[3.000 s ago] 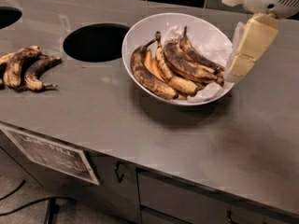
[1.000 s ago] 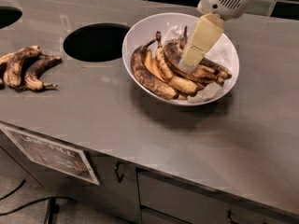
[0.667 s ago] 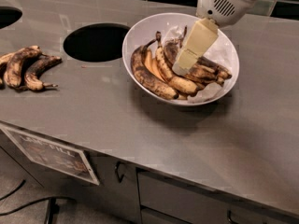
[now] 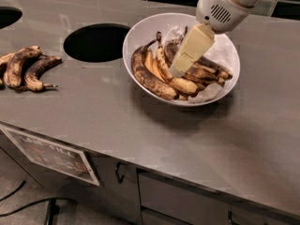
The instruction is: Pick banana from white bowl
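Grey steel counter, round hole, claw above white bowl

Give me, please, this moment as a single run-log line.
phase: reach | end effector: over white bowl, tip above bananas | lift: not yet | counter: loose bananas at left
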You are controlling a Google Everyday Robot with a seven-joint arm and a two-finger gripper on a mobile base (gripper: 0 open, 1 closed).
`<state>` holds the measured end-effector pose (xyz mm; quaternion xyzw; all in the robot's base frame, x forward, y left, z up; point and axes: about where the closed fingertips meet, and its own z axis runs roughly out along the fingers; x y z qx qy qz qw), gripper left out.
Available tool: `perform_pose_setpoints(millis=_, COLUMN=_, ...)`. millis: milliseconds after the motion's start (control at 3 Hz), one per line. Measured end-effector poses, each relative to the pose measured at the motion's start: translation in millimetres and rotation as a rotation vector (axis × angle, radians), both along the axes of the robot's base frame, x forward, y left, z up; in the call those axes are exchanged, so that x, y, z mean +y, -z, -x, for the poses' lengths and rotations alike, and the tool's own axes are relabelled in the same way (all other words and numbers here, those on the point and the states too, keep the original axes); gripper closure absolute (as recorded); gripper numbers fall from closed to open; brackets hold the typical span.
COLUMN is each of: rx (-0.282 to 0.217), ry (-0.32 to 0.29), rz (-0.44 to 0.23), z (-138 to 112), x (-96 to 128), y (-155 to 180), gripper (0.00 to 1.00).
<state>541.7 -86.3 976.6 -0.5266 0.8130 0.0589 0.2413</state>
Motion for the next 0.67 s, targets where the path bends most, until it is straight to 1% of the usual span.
perform_pose_setpoints(millis=667, rx=0.013, ry=-0.026, rz=-0.025, z=-5.5, x=13.7, y=12.2, gripper=0.0)
